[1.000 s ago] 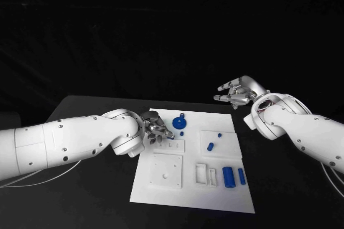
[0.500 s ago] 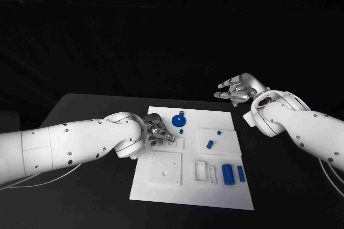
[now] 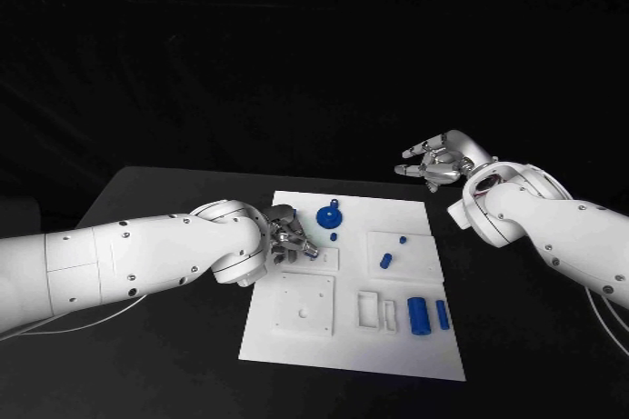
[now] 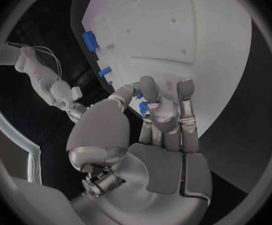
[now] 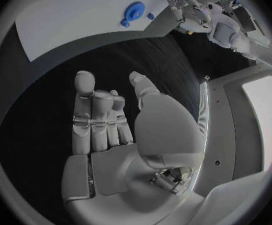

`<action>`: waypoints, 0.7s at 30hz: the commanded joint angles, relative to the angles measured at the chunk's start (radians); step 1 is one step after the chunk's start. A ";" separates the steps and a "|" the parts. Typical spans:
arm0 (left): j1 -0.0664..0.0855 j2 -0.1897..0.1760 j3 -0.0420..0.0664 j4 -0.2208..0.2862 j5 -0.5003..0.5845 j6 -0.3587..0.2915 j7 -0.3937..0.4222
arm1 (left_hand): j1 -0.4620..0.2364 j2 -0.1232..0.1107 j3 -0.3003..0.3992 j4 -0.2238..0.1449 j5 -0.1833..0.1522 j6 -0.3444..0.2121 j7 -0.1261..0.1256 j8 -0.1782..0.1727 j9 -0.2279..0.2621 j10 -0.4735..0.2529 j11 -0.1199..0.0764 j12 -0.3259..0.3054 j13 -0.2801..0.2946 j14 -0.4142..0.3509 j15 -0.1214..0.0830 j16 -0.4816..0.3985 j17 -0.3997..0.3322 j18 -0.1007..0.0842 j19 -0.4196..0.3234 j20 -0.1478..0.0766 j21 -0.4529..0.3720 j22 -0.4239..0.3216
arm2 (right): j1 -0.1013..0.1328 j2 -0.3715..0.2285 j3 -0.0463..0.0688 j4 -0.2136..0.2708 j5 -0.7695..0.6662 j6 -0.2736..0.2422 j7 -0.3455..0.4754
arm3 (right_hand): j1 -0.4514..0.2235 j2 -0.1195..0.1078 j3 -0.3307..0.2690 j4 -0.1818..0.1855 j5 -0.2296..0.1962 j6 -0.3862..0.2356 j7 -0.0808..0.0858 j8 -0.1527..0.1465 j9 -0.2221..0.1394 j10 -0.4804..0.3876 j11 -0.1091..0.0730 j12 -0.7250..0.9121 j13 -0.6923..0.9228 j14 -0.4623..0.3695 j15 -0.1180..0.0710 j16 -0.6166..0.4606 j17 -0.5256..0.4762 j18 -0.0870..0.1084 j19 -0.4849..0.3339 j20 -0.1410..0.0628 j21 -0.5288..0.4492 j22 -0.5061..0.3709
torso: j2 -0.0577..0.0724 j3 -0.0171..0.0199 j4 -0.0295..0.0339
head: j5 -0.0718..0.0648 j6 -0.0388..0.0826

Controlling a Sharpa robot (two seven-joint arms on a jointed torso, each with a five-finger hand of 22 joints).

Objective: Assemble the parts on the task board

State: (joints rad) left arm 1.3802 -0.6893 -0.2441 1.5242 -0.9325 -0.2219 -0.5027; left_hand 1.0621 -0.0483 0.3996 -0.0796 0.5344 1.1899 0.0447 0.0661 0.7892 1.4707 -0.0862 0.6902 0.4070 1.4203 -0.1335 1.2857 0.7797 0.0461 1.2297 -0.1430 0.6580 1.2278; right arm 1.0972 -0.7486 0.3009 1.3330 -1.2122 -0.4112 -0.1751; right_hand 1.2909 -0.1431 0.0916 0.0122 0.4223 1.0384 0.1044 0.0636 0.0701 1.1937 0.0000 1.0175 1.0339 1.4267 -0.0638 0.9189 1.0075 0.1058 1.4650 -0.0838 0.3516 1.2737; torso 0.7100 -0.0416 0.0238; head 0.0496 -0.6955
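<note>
I run L to R in the head view. My left hand (image 3: 288, 240) sits low over the board's (image 3: 394, 360) left edge, at the small plate with slots near the far-left part of the board. Fingers are curled in. In the left wrist view a bit of blue (image 4: 141, 108) shows between the fingertips (image 4: 150, 87), so I judge it's pinching a small part, but it's mostly hidden, so not 100% sure.

Just right of that hand: the blue disc (image 3: 328, 221) w/ a small peg (image 3: 333, 238) beside it, both touching the board. Further right, a short pin (image 3: 385, 262) lies on a raised square, long axis tilted, roughly pointing away from me; a tiny bit (image 3: 401, 240) sits beyond it. Near the board's right-near side two cylinders lie side by side, the fat one (image 3: 418, 316) and the thin one (image 3: 444, 315), long axes running near-to-far.

My right hand (image 3: 439, 161) is up off the table, beyond the board's far-right corner, well apart from all parts. Fingers loosely spread, palm bare in the right wrist view (image 5: 120, 135), so it's holding nothing.

Key relation for the next move, imo: the slot plate lies directly under the left fingers, so the left hand is the one to seat the part. The cylinders are nearer the right arm's side.
</note>
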 commanded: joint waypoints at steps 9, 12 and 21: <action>-0.001 0.003 0.001 -0.001 -0.025 0.050 -0.021 | 0.000 0.014 0.061 -0.071 0.003 0.165 -0.093 0.006 0.247 0.042 -0.010 0.013 0.000 0.009 0.002 0.007 0.005 -0.008 0.013 0.004 -0.018 0.015 | 0.000 0.002 0.001 -0.002 0.003 0.010 -0.005 | -0.007 0.003 0.000 -0.008 0.017 0.006 -0.001 0.000 -0.001 -0.010 0.000 -0.006 -0.002 0.001 -0.005 -0.005 0.000 0.009 0.041 -0.003 -0.002 -0.003 | 0.000 -0.0001 0.0001 | -0.001 -0.005; -0.001 0.003 0.001 -0.003 -0.026 0.056 -0.025 | 0.000 0.014 0.061 -0.071 0.002 0.165 -0.093 0.006 0.248 0.042 -0.010 0.013 0.000 0.008 0.002 0.007 0.004 -0.008 0.014 0.004 -0.021 0.017 | 0.000 0.003 0.001 -0.003 0.004 0.011 -0.005 | -0.007 0.003 0.001 -0.008 0.020 0.006 -0.001 -0.001 -0.001 -0.010 0.000 -0.006 -0.002 0.001 -0.005 -0.005 0.000 0.009 0.041 -0.003 -0.003 -0.003 | 0.000 0.0000 -0.0004 | -0.001 -0.005; -0.002 0.004 0.001 -0.006 -0.038 0.066 -0.031 | 0.002 0.017 0.058 -0.066 -0.010 0.162 -0.092 0.004 0.248 0.042 -0.009 0.013 -0.003 0.007 0.002 0.003 -0.003 -0.009 0.021 0.004 -0.040 0.037 | 0.000 0.005 0.001 -0.003 0.005 0.016 -0.008 | -0.007 0.003 0.003 -0.009 0.022 0.006 -0.001 0.000 -0.001 -0.009 -0.001 -0.005 -0.002 0.001 -0.005 -0.005 0.000 0.009 0.041 -0.003 -0.001 -0.003 | 0.000 0.0000 -0.0003 | -0.002 -0.005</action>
State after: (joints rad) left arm 1.3816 -0.6860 -0.2407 1.5200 -0.9580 -0.1856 -0.5142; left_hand 1.0595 -0.0457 0.3968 -0.0825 0.5293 1.1899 0.0446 0.0694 0.8200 1.4719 -0.0873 0.7017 0.4050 1.4237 -0.1300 1.2897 0.7789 0.0461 1.2446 -0.1393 0.6254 1.2601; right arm 1.0972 -0.7446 0.3010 1.3294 -1.2077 -0.4091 -0.1815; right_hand 1.2909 -0.1431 0.0943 0.0095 0.4387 1.0383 0.1044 0.0636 0.0702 1.1938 0.0001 1.0176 1.0326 1.4267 -0.0638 0.9189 1.0076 0.1054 1.4650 -0.0838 0.3517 1.2717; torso 0.7098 -0.0416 0.0234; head 0.0482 -0.6995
